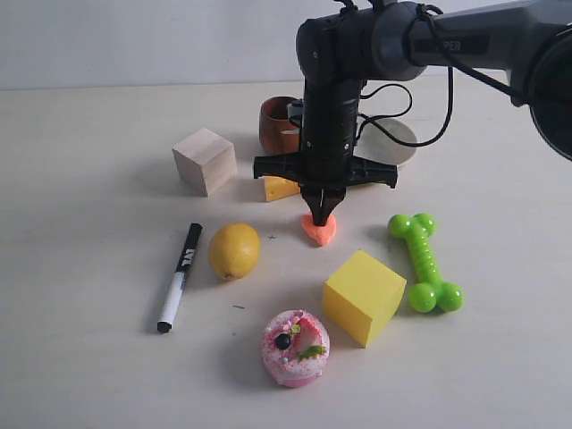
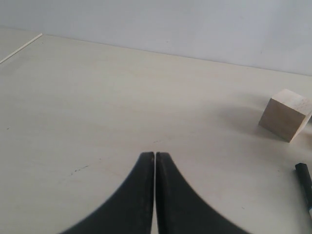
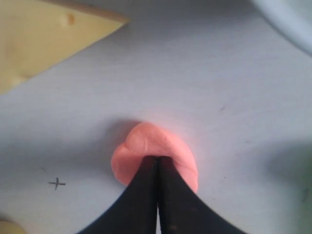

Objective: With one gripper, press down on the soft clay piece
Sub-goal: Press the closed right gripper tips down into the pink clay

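Note:
The soft clay piece (image 1: 319,231) (image 3: 146,146) is a small flat salmon-orange lump on the table, between the lemon and the green bone toy. My right gripper (image 1: 320,217) (image 3: 157,158) is shut and points straight down, its joined tips resting on the middle of the clay, which bulges around them. My left gripper (image 2: 155,155) is shut with nothing in it, over bare table away from the clay; the exterior view does not show it.
Around the clay lie a cheese wedge (image 1: 280,188) (image 3: 44,39), a lemon (image 1: 234,250), a yellow cube (image 1: 362,296), a green bone toy (image 1: 424,261) and a pink donut (image 1: 295,347). Farther off are a wooden cube (image 1: 205,160) (image 2: 285,114), a marker (image 1: 180,276), a brown cup (image 1: 279,125) and a white bowl (image 1: 393,143).

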You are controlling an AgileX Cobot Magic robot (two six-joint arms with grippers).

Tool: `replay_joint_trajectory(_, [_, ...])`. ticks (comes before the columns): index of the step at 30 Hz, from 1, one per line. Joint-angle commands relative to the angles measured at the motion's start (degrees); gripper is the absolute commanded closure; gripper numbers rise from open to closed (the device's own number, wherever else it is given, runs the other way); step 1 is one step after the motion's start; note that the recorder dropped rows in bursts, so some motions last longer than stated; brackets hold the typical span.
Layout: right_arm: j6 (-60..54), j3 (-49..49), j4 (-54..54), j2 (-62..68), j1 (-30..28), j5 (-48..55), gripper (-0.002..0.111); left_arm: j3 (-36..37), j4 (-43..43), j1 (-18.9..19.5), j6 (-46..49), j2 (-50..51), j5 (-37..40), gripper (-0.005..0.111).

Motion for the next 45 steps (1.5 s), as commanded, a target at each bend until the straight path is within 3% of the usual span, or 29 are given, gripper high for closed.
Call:
replay_joint_trajectory(1, [-0.6,0.3,0.3,1.9,0.1,-0.2,0.108,0.2,-0.3,0.0,0.1,-0.4,-0.2,0.103])
replay_joint_trajectory(45, [-1.6,2.4,0.3,3.9,0.1,-1.9,0.108,0.2,-0.3,0.0,0.1,-0.4,-0.2,0.103])
